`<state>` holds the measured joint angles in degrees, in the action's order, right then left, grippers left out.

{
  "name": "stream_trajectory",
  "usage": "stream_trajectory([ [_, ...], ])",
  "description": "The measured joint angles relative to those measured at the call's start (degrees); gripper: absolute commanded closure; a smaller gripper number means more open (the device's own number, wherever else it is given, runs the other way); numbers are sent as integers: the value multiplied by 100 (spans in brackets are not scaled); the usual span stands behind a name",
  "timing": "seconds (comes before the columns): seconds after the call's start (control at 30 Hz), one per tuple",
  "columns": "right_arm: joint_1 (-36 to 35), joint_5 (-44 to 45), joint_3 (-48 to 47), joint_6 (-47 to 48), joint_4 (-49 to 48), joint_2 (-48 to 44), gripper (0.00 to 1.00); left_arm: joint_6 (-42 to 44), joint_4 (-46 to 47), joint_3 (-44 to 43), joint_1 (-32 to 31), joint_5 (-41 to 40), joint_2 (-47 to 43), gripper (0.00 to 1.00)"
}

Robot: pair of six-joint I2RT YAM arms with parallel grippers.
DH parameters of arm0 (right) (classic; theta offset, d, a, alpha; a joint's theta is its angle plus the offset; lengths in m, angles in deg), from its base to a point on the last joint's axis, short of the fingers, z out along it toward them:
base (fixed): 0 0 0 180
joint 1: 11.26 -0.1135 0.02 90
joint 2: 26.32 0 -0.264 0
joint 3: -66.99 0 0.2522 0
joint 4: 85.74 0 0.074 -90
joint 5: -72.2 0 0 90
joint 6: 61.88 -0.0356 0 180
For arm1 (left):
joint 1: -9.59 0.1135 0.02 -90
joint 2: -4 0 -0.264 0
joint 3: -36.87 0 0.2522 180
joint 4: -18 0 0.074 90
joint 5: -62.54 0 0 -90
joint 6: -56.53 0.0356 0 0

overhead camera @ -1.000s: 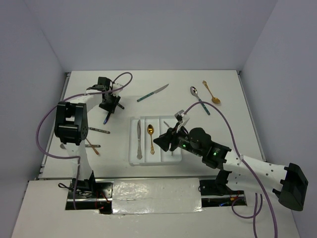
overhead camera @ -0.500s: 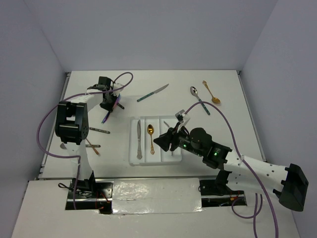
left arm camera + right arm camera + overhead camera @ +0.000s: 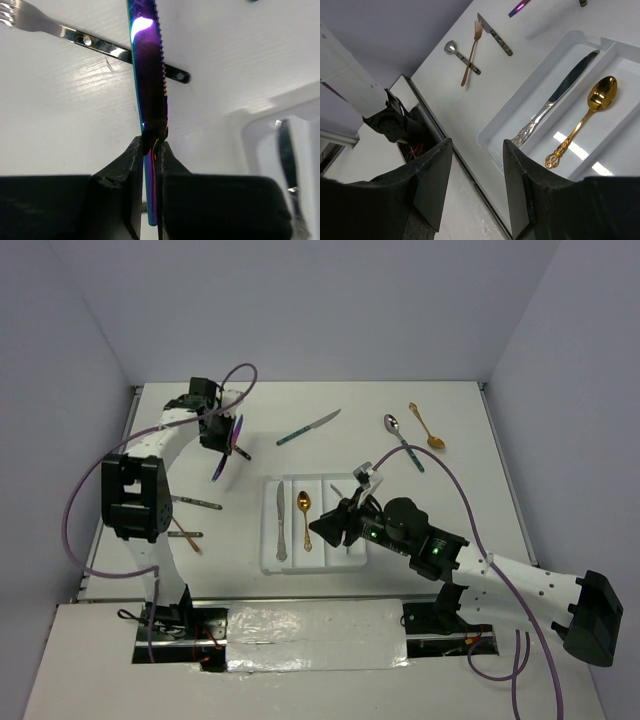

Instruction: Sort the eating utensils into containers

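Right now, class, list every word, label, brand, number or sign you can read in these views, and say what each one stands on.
No readable text in any view.
iridescent purple knife, pinched in the left hand: no stamp or brand visible.
silver knife and gold spoon in the white tray: ornament only, no lettering.
green lamps on the right arm: lights only, no legible label.
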<state>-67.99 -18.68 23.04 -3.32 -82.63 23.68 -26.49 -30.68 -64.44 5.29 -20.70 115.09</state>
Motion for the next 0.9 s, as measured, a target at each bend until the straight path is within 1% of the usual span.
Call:
stream_trajectory([
  [0.13,-2,157,0,-87,46,-28,47,-811,-96,28,-7,313,-918,100],
  [0.2,-2,302,0,-162,101,-42,47,-1257,72,286,-28,601,-1508,100],
  [0.3,-2,479,0,-254,181,-39,47,-2004,396,1093,-264,852,-2553,100],
  [0.4,-2,621,0,-321,269,-57,47,-2741,643,2013,-813,813,-3532,100],
  [0.5,-2,802,0,-404,374,-129,47,-3440,874,2800,-1375,855,-4229,100],
  [0.63,-2,1115,-31,-514,605,-234,46,-4030,1158,3445,-1773,588,-4636,100],
  [0.77,-2,1276,-52,-542,695,-284,46,-4301,1631,3805,-2068,249,-4660,100],
  [0.9,-2,1333,-55,-560,750,-289,46,-4422,2116,4325,-2181,42,-4470,100],
])
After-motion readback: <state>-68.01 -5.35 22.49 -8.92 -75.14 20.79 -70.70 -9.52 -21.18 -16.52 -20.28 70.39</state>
